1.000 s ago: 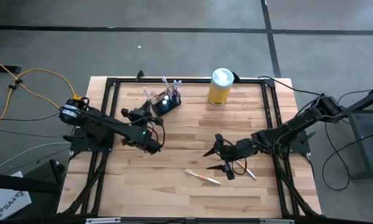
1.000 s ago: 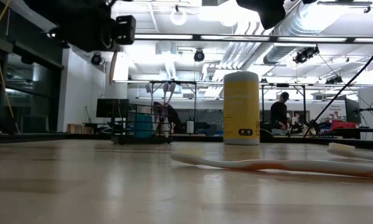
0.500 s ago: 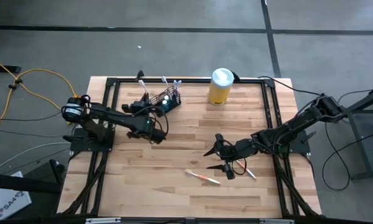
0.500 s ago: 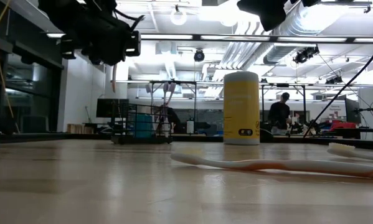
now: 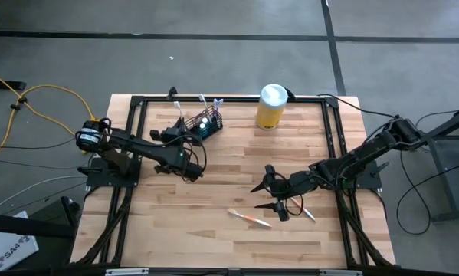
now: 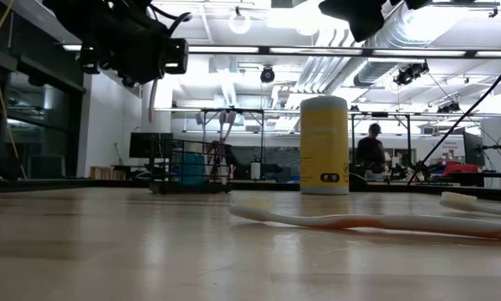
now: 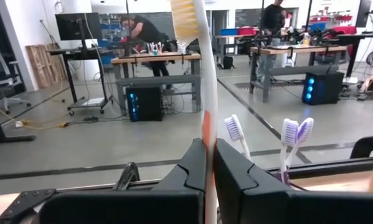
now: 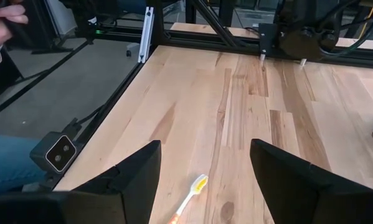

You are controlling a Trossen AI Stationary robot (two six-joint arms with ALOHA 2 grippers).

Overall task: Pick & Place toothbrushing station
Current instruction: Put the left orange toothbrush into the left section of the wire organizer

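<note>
My left gripper [image 5: 178, 135] is shut on a white and orange toothbrush [image 7: 205, 93] and stands just short of the black wire-mesh holder [image 5: 207, 125], on its near-left side. The holder stands at the table's far side and has several toothbrushes [image 7: 292, 140] sticking out of it. It also shows in the low view [image 6: 190, 164]. My right gripper [image 5: 269, 193] is open and empty over the table's middle right. Just near of it an orange and white toothbrush [image 5: 250, 218] lies flat, and a second orange and white one [image 5: 306, 213] lies beside it. My left gripper pinches the toothbrush's handle about halfway along [image 7: 206, 140] between its two fingers. The fingers are level, point toward the table's far edge and lie across the handle. The toothbrush stands upright, bristle head [image 7: 185, 17] up, lower end [image 6: 152, 104] hanging clear of the table.
A yellow canister with a white lid [image 5: 271, 106] stands at the far edge, right of the holder. A black frame rail [image 5: 229, 99] runs around the table. A person's hand [image 8: 0, 18] shows beyond the table's left side in the right wrist view.
My left gripper has carried the upright toothbrush toward the table's far edge, closer to the wire-mesh holder, staying shut on it. Most of the move falls in the first half second.
</note>
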